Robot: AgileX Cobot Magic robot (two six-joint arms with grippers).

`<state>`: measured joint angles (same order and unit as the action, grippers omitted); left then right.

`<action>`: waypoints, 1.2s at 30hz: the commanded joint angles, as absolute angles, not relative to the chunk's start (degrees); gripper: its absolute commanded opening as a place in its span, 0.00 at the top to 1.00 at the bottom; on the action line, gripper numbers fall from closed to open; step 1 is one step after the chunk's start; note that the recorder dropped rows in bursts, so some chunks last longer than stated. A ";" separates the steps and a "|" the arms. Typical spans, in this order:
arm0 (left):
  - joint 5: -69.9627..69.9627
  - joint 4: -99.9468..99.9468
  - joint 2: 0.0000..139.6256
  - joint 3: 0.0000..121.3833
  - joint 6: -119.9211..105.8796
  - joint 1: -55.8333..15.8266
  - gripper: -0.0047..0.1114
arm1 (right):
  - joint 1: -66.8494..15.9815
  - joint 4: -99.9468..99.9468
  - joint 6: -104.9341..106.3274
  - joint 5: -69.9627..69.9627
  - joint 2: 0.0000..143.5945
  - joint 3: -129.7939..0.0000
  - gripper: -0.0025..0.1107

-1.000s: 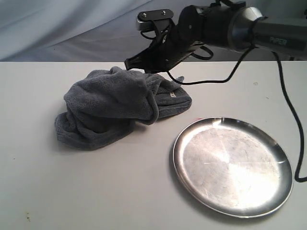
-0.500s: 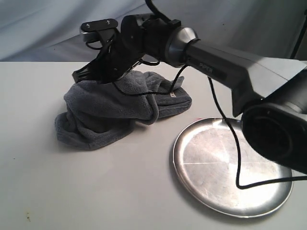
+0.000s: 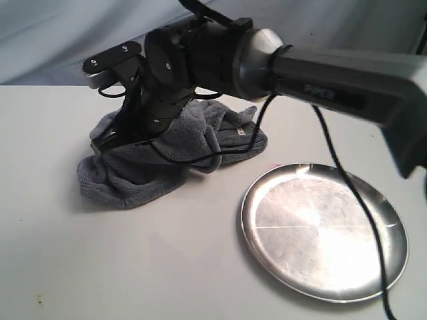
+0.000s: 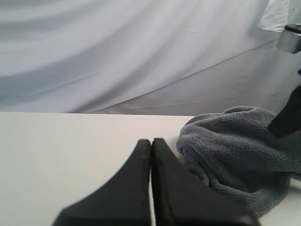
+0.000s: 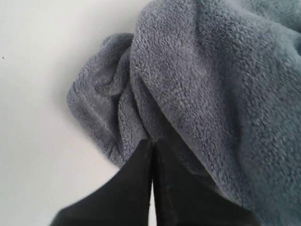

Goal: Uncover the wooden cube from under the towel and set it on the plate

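Observation:
The dark grey towel (image 3: 123, 179) lies bunched in a heap on the white table, left of the plate (image 3: 327, 233). The wooden cube is hidden. My right gripper (image 3: 97, 144) reaches across the heap to its left side. It is shut, and in the right wrist view its tips (image 5: 152, 140) hover above a fold of the towel (image 5: 202, 84) with nothing seen between them. In the left wrist view my left gripper (image 4: 151, 140) is shut and empty, well above the table beside the towel (image 4: 235, 155).
The right arm's thick black body and silver collar (image 3: 257, 57) hang over the towel, and its cable (image 3: 347, 180) trails across the plate. A pale fabric backdrop (image 4: 141, 56) rises behind the table. Bare white tabletop (image 3: 133, 267) lies in front of the towel.
The right arm has swung left from behind the towel, so its shut gripper now hovers above the towel's left side. Towel and plate have stayed put.

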<state>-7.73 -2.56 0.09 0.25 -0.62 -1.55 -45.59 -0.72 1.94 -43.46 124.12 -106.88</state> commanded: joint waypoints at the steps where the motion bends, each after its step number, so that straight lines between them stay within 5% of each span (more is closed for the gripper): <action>1: -7.61 -2.52 0.00 0.00 -0.54 -1.60 0.95 | -43.32 1.49 0.00 -33.93 117.25 -94.72 0.98; 11: -7.61 -2.52 0.00 0.00 -0.54 -1.60 0.95 | -36.54 0.42 -5.35 -20.96 115.81 -92.49 0.94; 23: -7.61 -2.52 0.00 0.00 -0.68 -1.60 0.95 | -37.54 0.42 -0.75 -23.37 124.08 -103.45 0.29; 36: -7.61 -2.52 0.00 0.00 -0.46 -1.60 0.95 | -38.25 2.62 0.00 -18.26 129.55 -103.45 0.28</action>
